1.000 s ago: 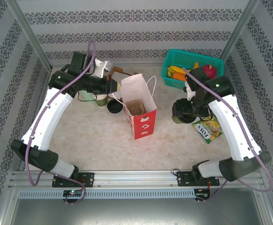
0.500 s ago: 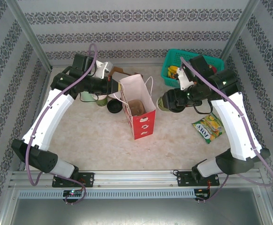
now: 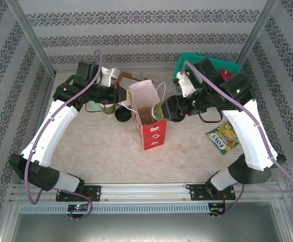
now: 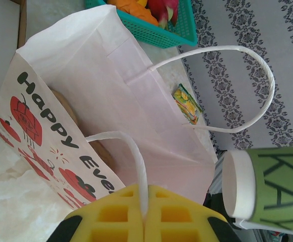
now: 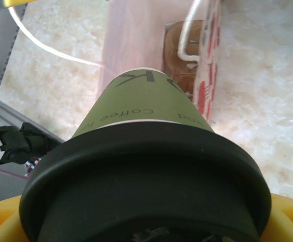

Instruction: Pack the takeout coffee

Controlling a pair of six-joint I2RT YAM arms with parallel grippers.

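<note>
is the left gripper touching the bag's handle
Touching. The left wrist view shows the left gripper shut on the paper bag's near handle, with the white strip pinched between its yellow fingers.

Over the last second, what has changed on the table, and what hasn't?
The right tool carried the green cup, lid on, leftward from near the snack packet to the mouth of the paper bag, where it is held tilted, base toward the opening. Nothing was let go. The left tool stays shut on the bag's handle; bag and packet have not moved.
</note>
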